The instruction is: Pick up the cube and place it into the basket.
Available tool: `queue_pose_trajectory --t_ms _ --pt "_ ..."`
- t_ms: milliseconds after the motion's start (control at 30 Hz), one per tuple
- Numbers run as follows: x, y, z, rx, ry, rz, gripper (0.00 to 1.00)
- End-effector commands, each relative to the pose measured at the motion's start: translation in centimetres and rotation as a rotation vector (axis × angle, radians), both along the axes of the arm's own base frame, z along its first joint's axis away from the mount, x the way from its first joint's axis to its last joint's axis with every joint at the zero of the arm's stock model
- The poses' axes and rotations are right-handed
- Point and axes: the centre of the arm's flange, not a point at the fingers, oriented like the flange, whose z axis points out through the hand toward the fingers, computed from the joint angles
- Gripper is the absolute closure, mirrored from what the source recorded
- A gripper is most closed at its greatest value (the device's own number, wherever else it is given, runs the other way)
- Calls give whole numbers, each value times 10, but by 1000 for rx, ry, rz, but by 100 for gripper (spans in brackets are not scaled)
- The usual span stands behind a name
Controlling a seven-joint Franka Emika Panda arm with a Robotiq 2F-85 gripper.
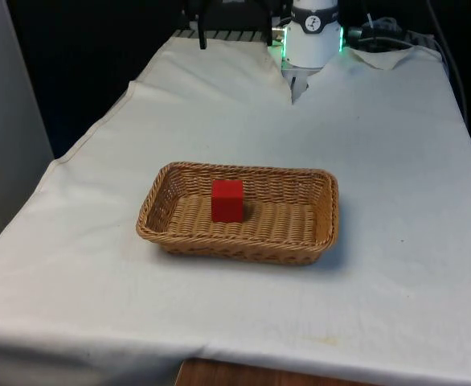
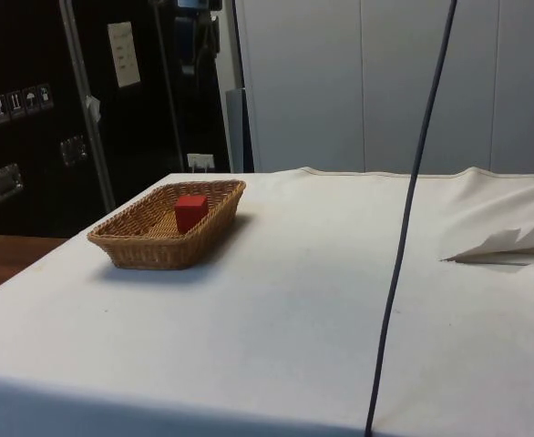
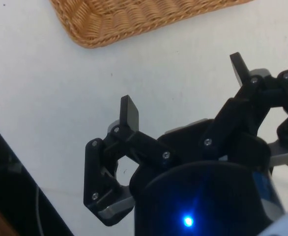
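Resting place: the small red cube sits upright on the woven floor of the shallow rectangular wicker basket, towards the front view's left of its middle and apart from all four walls.
Worktop: the white-clothed worktop carries the basket near its centre; the side view shows the cube standing below the rim of the basket.
Step in hand: judged from how things lie, the placing looks complete, so what remains is clearing away; that is best done with a straight lift and no sideways sweep across the rim, so neither basket nor cube is nudged.
Tool: the black two-finger tool hangs over bare cloth just outside a rounded corner of the basket, fingers spread wide, nothing between them and touching nothing.
Risk: slight; the light wicker could shift if brushed.
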Motion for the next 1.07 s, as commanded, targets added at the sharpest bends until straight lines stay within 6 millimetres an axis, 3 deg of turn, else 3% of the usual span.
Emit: queue_pose_trajectory --t_ms 0,467,1033 --pt "-3 2 2 -8 -15 -3 0" --pt "-27 10 2 18 -59 5 0" --pt "-39 15 2 39 -55 15 0"
